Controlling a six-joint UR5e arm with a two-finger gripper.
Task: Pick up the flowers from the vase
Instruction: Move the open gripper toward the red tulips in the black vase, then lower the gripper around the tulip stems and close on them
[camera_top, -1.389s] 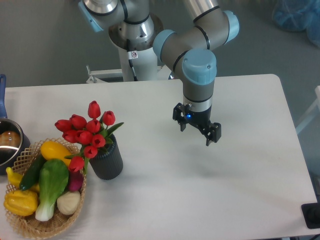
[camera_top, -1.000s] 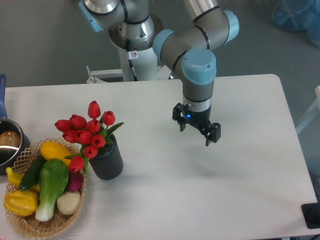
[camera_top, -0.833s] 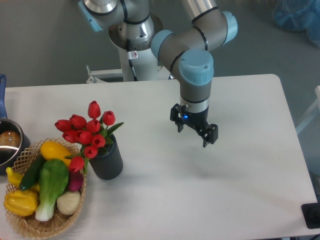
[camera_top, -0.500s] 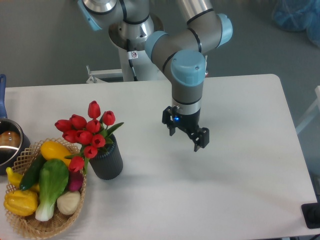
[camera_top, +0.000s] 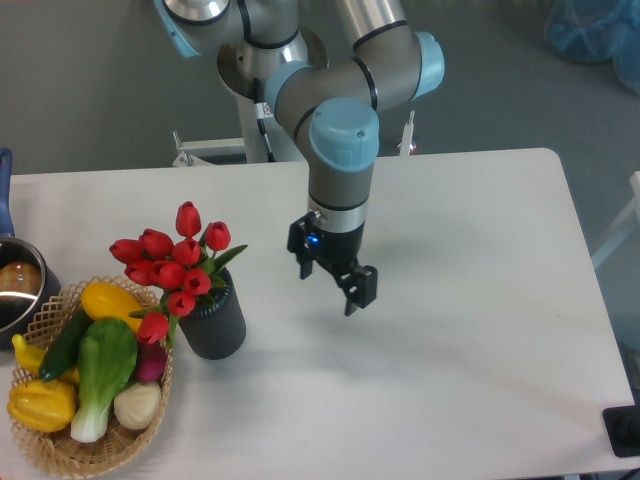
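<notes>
The flowers (camera_top: 176, 262) — red tulips with green leaves — stood bunched in the vase (camera_top: 214, 319), spreading wider than its mouth; the vase was a short, dark, ribbed cylinder — upright on the counter (camera_top: 470, 330)

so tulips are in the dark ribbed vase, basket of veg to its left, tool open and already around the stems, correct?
Not quite. The tool is open but not around the stems: the camera view shows it apart from the tulips, over bare table to their right. The tulips do stand in the vase, basket on its left.
</notes>
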